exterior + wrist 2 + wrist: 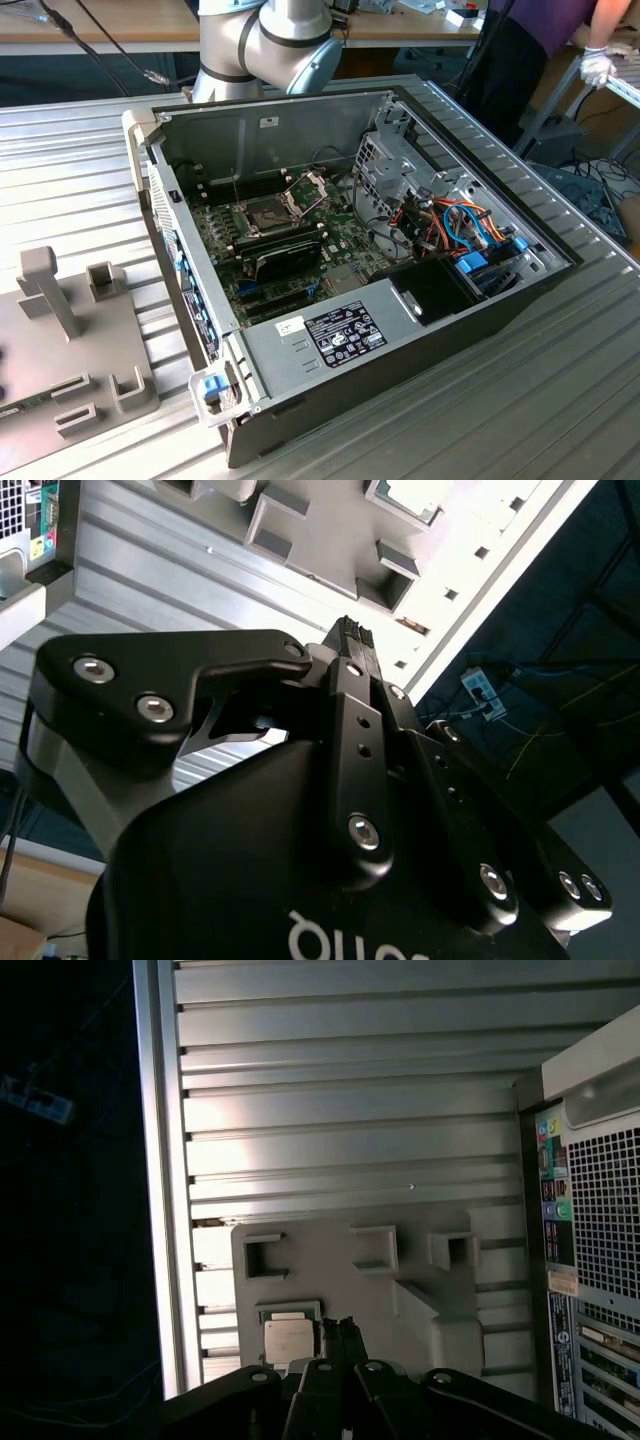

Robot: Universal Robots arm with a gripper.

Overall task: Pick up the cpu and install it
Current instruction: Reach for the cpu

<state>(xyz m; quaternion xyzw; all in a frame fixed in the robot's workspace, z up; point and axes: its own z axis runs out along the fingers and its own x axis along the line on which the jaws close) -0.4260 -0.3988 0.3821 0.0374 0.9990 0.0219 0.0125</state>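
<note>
Gripper [345,1328]: black metal with bolted links. In both wrist views its two slim fingers are pressed together at the tips [352,630] with nothing between them. They hang over the grey tray. White lettering on the gripper body is cut off by the frame edge.

Cpu [289,1341]: small flat square with a dull silver top. It lies in a square pocket of the tray, just beside the fingertips and apart from them.

Tray [100,340]: matt grey plastic with raised posts and open-sided pockets. It rests on the table by the case's rear end.

Table [70,170]: ribbed aluminium slats.

Computer case [450,330]: dark steel, lying on its side with the side panel off.
- Power supply label [345,335]: black and white, print too small to read.
- Rear panel [600,1210]: perforated, edged with small coloured stickers.
- Motherboard [345,240]: green, carrying a dark square socket [268,213] with its shiny frame [308,188] hinged up.
- Cables [465,225]: orange and blue, bundled at the drive end.

Arm [265,40]: grey and silver joints behind the case.

Gloved hand [598,68]: a person's, at the exterior view's far right.
</note>
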